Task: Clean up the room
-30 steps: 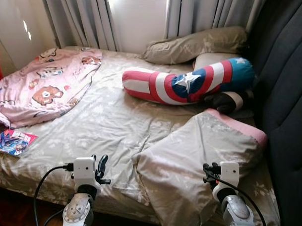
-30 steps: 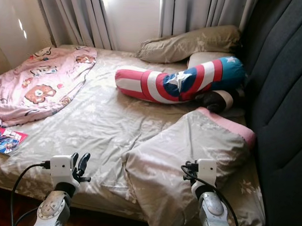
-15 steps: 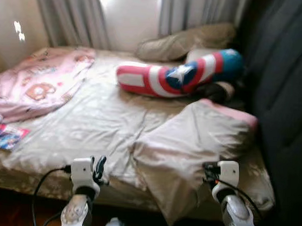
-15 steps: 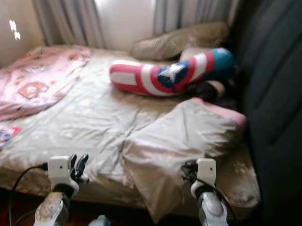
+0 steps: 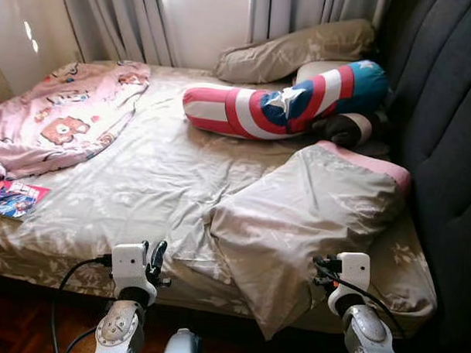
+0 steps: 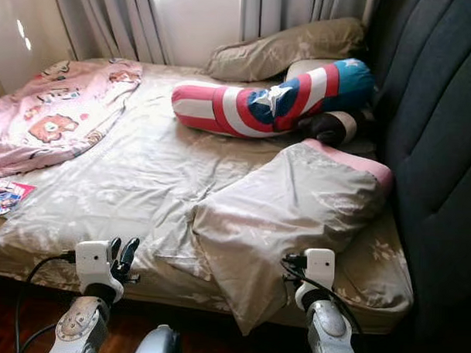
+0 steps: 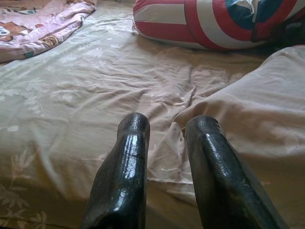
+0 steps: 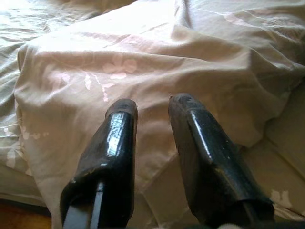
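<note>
At the bed's (image 5: 142, 189) edge, my right tool (image 8: 151, 107), slightly spread (empty), should pinch the grey blanket's loose corner.

The pink blanket (image 5: 55, 128) is cut off by the left edge of the frame, and so is the comic book (image 5: 14, 199) at the lower left. A dark striped object (image 5: 347, 128) is half hidden behind the star-patterned bolster (image 5: 288, 105). The far pillow (image 5: 298, 51) partly covers the curtains (image 5: 121, 21). A rounded grey shape (image 5: 183, 347) at the bottom edge cannot be identified.
</note>
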`<state>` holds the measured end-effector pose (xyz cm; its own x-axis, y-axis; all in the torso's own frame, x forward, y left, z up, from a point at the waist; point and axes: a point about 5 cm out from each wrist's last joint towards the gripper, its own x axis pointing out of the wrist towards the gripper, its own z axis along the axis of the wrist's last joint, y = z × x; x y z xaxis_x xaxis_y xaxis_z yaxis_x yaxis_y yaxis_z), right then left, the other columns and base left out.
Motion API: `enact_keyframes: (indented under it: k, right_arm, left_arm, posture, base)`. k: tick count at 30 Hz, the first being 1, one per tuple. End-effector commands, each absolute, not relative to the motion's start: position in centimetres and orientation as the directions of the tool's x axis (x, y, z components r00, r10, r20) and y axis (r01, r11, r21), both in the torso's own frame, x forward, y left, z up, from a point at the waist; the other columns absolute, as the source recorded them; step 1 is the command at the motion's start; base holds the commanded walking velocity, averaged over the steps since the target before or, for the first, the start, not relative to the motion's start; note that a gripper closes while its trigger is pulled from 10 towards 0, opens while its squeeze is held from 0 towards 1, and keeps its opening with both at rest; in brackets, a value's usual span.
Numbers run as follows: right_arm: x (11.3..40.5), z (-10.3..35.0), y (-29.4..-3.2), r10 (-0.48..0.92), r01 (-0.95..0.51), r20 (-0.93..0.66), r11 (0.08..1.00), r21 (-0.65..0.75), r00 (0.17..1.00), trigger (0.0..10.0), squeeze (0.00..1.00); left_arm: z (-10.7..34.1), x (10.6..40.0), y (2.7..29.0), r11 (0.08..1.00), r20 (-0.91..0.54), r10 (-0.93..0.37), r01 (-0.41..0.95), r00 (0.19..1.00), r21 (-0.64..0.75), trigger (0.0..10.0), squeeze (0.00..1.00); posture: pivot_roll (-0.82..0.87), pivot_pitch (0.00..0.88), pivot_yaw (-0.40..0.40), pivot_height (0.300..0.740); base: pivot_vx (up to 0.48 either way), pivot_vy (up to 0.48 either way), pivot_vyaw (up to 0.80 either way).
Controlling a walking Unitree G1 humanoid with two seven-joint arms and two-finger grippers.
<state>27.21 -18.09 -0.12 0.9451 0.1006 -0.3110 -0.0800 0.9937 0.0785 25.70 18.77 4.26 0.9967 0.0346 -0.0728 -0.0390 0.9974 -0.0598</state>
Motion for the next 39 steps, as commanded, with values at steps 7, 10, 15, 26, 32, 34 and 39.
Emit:
enact_keyframes:
  k: [7, 10, 15, 26, 32, 34, 39]
  right_arm:
    - [27.5, 0.2, -17.2, 0.137, -0.12, -0.291, 0.99, 0.076, 0.947, 10.0, 0.0]
    - [27.5, 0.0, -17.4, 0.116, -0.091, -0.297, 0.991, 0.096, 0.948, 10.0, 0.0]
    - [27.4, -0.1, -17.6, 0.105, -0.082, -0.309, 0.993, 0.086, 0.945, 10.0, 0.0]
    - [27.4, -0.9, -18.5, 0.006, 0.013, -0.402, 0.999, 0.044, 0.916, 10.0, 1.0]
    - [27.1, -1.6, -19.5, -0.094, 0.151, -0.492, 0.986, 0.077, 0.865, 10.0, 1.0]
    - [27.1, -1.7, -19.7, -0.098, 0.16, -0.506, 0.984, 0.081, 0.857, 10.0, 1.0]
    - [27.1, -1.6, -20.2, -0.11, 0.201, -0.535, 0.973, 0.114, 0.838, 10.0, 1.0]
  left_arm:
    - [4.7, 26.1, 19.2, 0.998, -0.067, 0.033, -0.037, 0.997, -0.054, 10.0, 0.0]
    - [4.7, 26.1, 19.2, 0.998, -0.067, 0.03, -0.034, 0.997, -0.053, 10.0, 0.0]
    - [4.7, 26.1, 19.1, 0.998, -0.067, 0.024, -0.028, 0.997, -0.055, 10.0, 0.0]
    - [4.9, 26.1, 19.0, 0.998, -0.064, 0.008, -0.012, 0.998, -0.059, 10.0, 0.0]
    - [5.0, 26.1, 19.0, 0.998, -0.067, 0.002, -0.006, 0.998, -0.057, 10.0, 0.0]
    - [5.0, 26.1, 19.1, 0.998, -0.069, 0.002, -0.006, 0.998, -0.056, 10.0, 0.0]
    - [5.1, 26.2, 19.5, 0.999, -0.067, 0.005, -0.008, 0.998, -0.049, 10.0, 0.0]
  posture:
    - [0.01, 0.0, 0.031, 0.65]
    - [0.01, 0.0, 0.032, 0.65]
    - [0.01, 0.0, 0.032, 0.65]
    - [0.01, 0.0, 0.032, 0.65]
    - [0.02, 0.0, 0.036, 0.65]
    - [0.02, 0.0, 0.037, 0.65]
    - [0.01, 0.0, 0.04, 0.65]
  base:
    - [0.354, 0.0, 0.23]
    - [0.372, 0.0, 0.29]
    - [0.376, 0.0, 0.0]
    - [0.089, 0.0, 0.0]
    - [0.0, 0.0, 0.0]
    - [0.0, 0.0, 0.0]
    - [0.0, 0.0, 0.0]
